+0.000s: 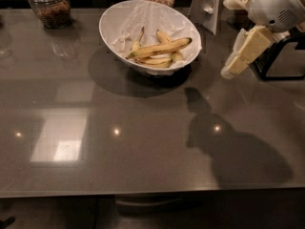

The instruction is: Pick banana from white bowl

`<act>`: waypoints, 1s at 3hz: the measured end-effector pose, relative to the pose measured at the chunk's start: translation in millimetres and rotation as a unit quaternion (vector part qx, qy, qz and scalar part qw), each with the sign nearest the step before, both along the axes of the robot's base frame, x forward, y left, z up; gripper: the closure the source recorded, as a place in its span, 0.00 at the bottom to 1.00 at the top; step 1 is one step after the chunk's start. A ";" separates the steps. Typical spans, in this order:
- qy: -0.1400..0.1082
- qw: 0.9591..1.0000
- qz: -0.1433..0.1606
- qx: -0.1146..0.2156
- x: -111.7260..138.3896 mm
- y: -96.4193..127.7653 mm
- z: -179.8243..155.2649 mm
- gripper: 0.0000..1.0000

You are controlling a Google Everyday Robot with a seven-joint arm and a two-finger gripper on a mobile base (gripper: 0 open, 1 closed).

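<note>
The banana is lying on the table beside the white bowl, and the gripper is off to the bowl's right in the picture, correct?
Not quite. The camera view shows the banana inside the white bowl, on its paper lining, not on the table. The gripper is indeed off to the bowl's right.

No readable text or labels.
</note>
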State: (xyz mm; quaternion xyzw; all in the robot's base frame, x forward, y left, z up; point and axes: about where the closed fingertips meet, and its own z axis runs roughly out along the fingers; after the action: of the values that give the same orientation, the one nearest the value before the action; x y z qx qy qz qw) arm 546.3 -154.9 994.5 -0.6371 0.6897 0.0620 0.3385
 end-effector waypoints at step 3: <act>0.013 0.994 0.050 0.093 95.0 82.9 -0.2 0.00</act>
State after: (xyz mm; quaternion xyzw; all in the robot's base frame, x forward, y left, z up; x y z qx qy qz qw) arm 641.3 -72.0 994.3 -0.6359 0.6523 0.1515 0.3836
